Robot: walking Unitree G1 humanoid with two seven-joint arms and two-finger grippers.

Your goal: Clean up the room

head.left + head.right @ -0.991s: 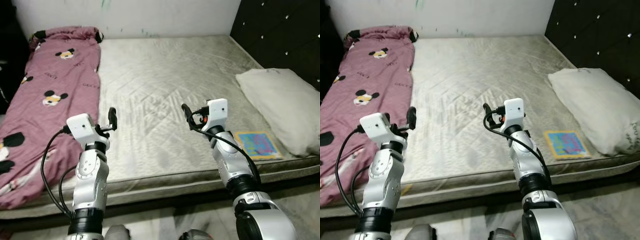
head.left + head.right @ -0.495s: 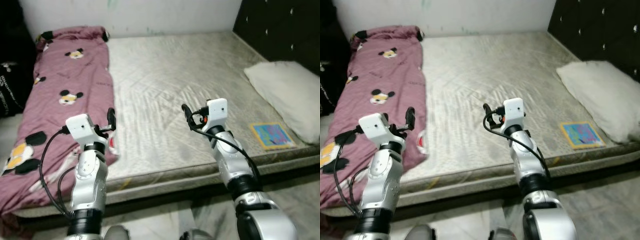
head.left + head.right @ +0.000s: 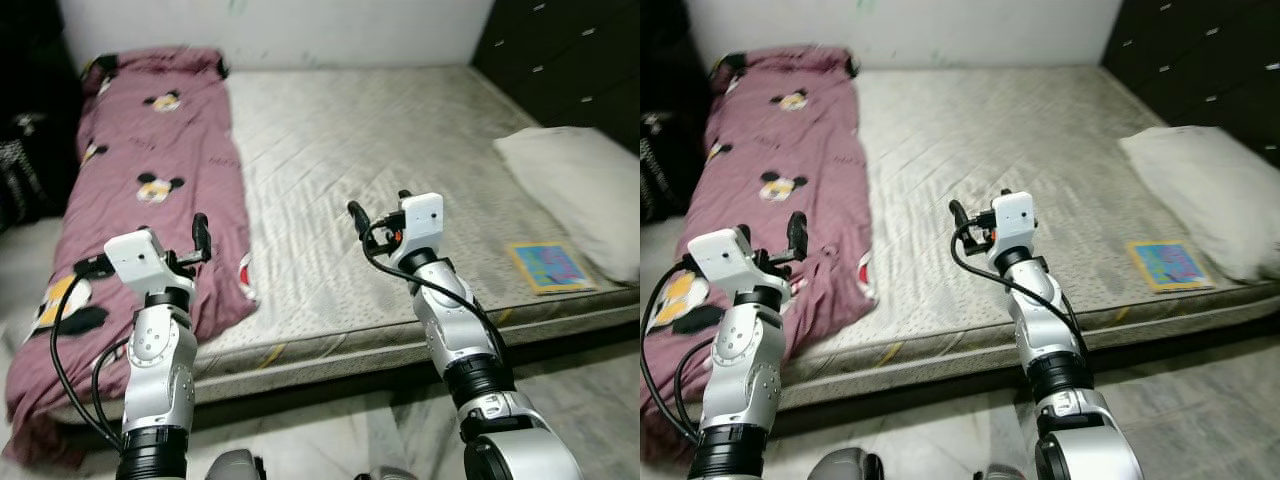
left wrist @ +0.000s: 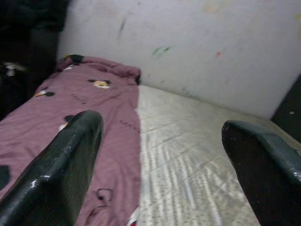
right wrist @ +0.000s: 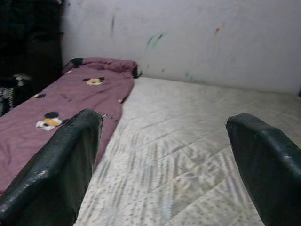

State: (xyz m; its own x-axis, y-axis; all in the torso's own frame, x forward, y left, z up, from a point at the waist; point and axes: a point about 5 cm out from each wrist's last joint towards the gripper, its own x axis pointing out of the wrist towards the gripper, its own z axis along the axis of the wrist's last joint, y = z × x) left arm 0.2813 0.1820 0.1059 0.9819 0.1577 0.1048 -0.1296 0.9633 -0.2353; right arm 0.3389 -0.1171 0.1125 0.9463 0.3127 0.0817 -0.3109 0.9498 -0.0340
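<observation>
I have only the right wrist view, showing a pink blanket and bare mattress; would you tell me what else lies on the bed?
Observer: A white pillow lies at the right end, by the dark headboard.
Operator: Thank you. Is there anything smaller near it?
Observer: Yes, a colourful book lies flat beside the pillow, near the mattress edge.
Operator: And where is the left gripper?
Observer: The left gripper is raised and open over the blanket.

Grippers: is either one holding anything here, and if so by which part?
Nothing is held. The left gripper and right gripper are both open, raised over the mattress with only air between their fingers.
</observation>
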